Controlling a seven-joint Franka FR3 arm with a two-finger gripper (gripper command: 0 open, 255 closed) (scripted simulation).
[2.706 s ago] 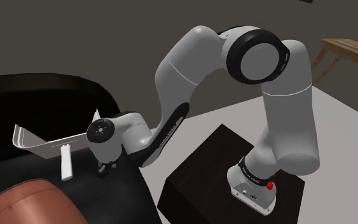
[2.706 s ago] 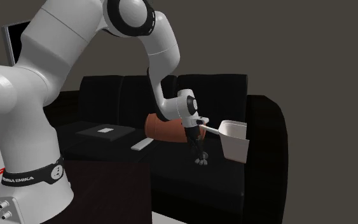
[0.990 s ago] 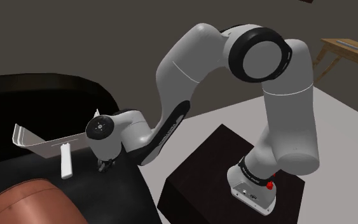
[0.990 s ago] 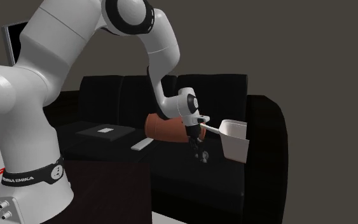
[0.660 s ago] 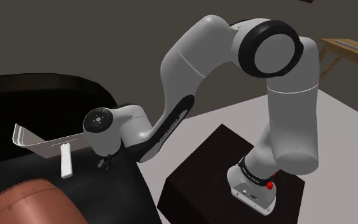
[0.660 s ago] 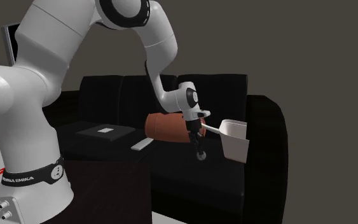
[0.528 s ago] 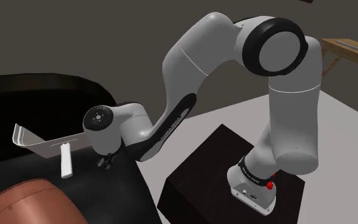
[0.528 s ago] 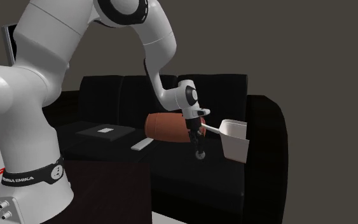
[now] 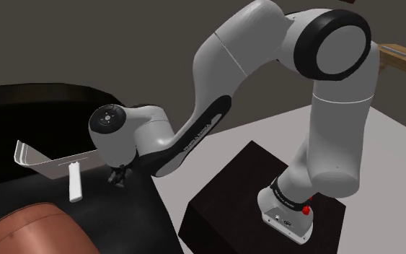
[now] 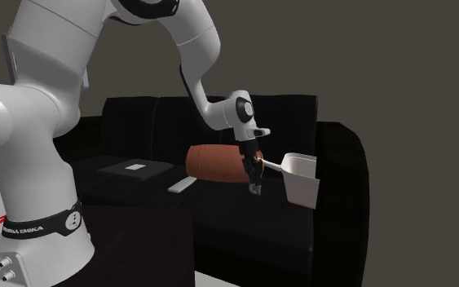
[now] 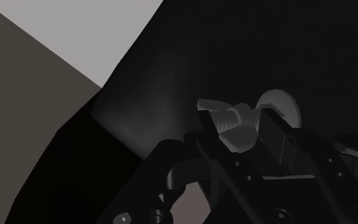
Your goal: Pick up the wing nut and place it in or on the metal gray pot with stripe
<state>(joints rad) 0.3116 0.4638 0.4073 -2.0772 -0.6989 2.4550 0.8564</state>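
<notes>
One wing nut (image 11: pixel 240 126) sits clasped in the hand (image 11: pixel 236 121).

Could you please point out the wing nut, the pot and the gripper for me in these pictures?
wing nut (image 11: pixel 234 122), wrist view, on its threaded middle.
pot (image 10: pixel 302 189), second exterior view, on its pale side wall.
gripper (image 10: pixel 255 186), second exterior view, midway between its two tips.
</notes>
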